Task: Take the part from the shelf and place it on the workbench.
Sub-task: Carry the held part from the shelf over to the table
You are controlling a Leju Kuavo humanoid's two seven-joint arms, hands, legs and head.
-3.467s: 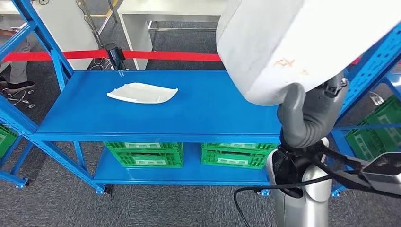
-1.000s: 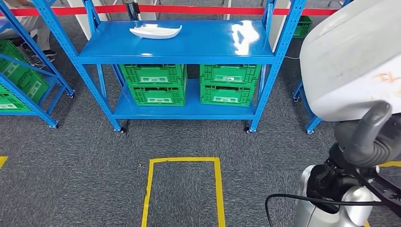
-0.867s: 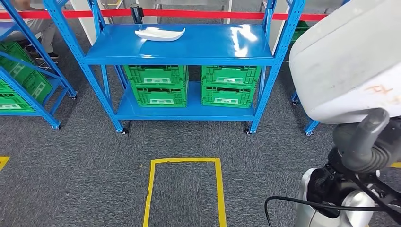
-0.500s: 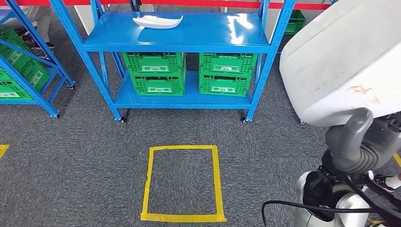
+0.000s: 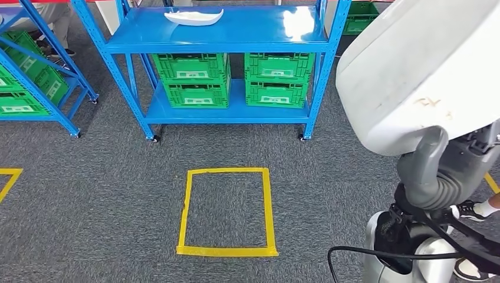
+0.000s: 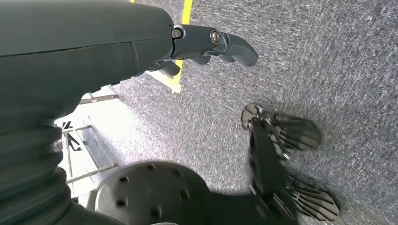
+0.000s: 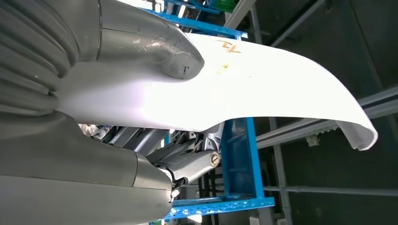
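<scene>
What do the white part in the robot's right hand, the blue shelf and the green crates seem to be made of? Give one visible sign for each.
White part: probably moulded plastic, matt; it is thin, curved and scuffed.
Blue shelf: likely painted steel, glossy; it reflects light and its posts are perforated.
Green crates: likely rigid plastic; their walls are ribbed.
The right hand holds the part.

Blue shelf (image 5: 218, 35) on grey carpet floor (image 5: 106, 194), white curved part (image 5: 193, 16) on its top level, green crates (image 5: 197, 82) on its lower level, yellow taped square (image 5: 226, 211) on the floor
</scene>
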